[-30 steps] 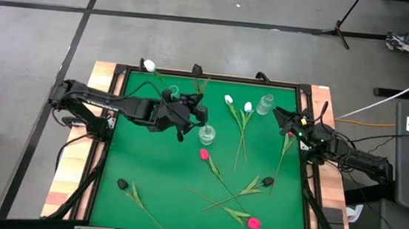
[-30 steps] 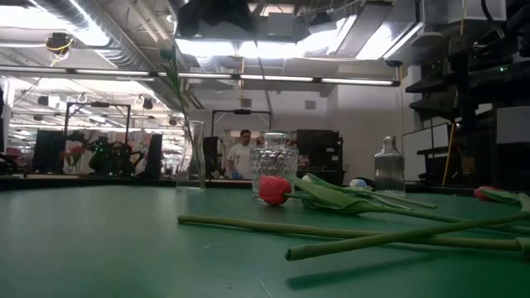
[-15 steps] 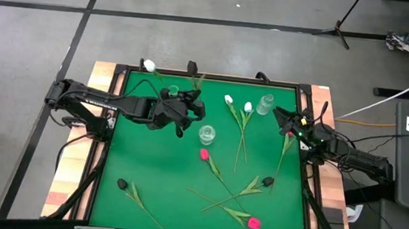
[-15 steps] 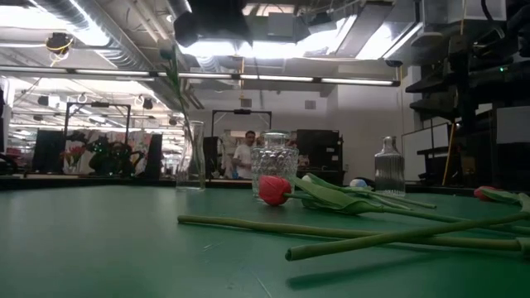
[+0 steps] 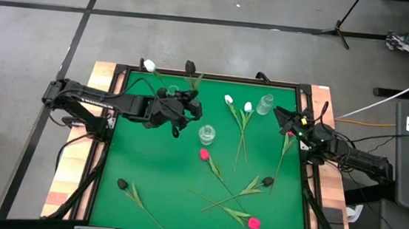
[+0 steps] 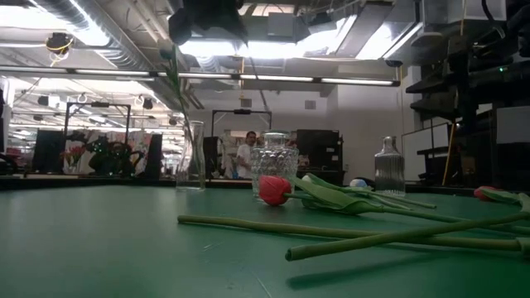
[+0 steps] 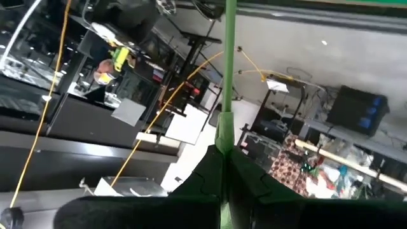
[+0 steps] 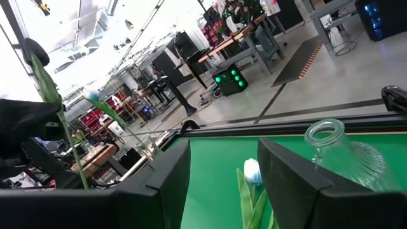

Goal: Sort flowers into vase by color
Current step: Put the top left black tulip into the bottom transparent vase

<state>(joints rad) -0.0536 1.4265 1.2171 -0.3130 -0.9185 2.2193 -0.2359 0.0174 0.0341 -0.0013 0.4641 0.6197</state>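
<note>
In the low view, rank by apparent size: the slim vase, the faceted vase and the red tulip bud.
1. Slim vase, tallest.
2. Faceted vase, wider but shorter.
3. Red tulip bud, smallest.
The bud lies nearer the camera, so it looks larger than it is.

Two dark, matte arms of jointed segments, with black cables along the links. Small green and orange lights on the right arm's wrist. Black, flat, angular fingers on each.
</note>
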